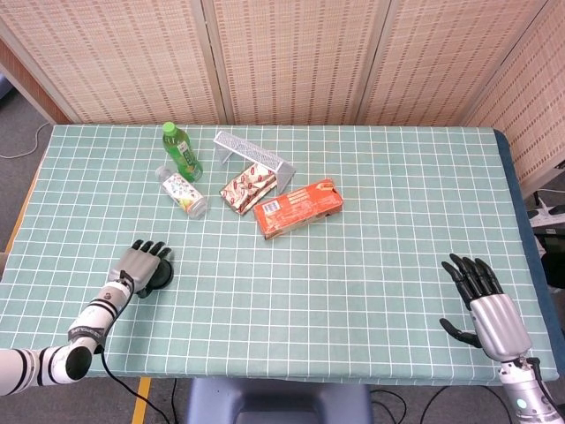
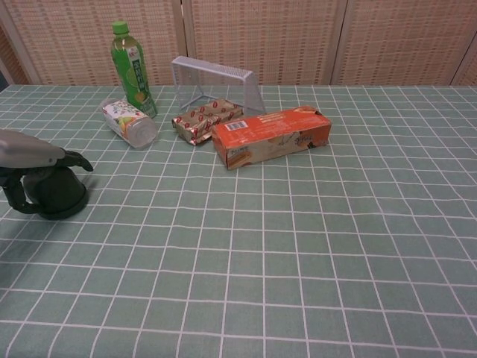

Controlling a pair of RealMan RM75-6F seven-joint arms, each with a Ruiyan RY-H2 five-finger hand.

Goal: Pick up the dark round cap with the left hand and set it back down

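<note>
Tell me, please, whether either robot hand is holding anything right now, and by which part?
Nothing is clearly held: the left robot hand hovers spread over the dark round cap, and the right robot hand is empty.
</note>
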